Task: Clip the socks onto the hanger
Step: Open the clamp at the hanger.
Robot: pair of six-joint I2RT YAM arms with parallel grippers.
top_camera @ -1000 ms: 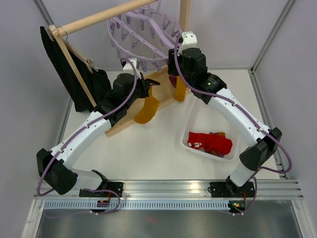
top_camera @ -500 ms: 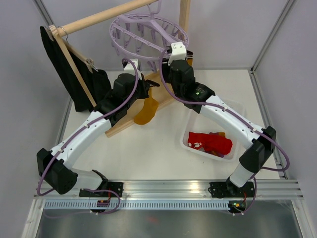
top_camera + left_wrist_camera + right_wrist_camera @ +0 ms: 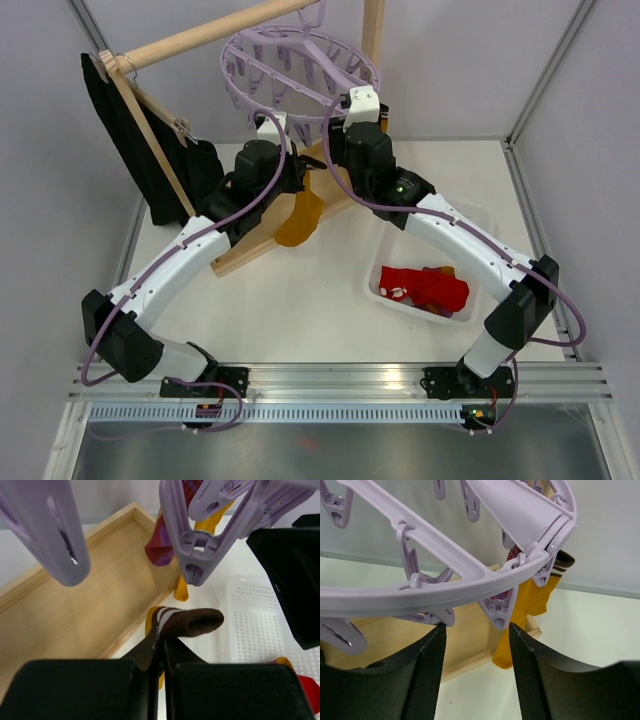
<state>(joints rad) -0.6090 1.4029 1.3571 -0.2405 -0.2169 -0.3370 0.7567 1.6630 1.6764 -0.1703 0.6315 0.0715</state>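
The right arm has swung in from the ring's right side. The right gripper (image 3: 476, 628) now sits under the rim of the round lavender plastic clip hanger (image 3: 300, 60), which hangs more level than it did a moment ago. Its jaws stand apart, a touch wider than before, and hold nothing. One small lavender peg (image 3: 498, 614) hangs between the two black fingers, though I cannot quite tell from here whether the pads touch it.

The left gripper (image 3: 159, 636) stays clamped on the brown striped cuff of a mustard-yellow fabric sock (image 3: 299, 220). The sock's foot dangles over the pale wooden base board (image 3: 70, 605), just below the pegs. Two socks already hang from the far pegs, a second mustard sock (image 3: 530, 602) and a maroon sock (image 3: 161, 545). The red socks (image 3: 425, 288) wait in the white perforated plastic basket (image 3: 380, 275), well apart on the right.

To me the shift means the pair is lining up. The right gripper seems set to squeeze a peg open so the left can feed the cuff in. The cuff is not yet in any peg, so this sock is not clipped.
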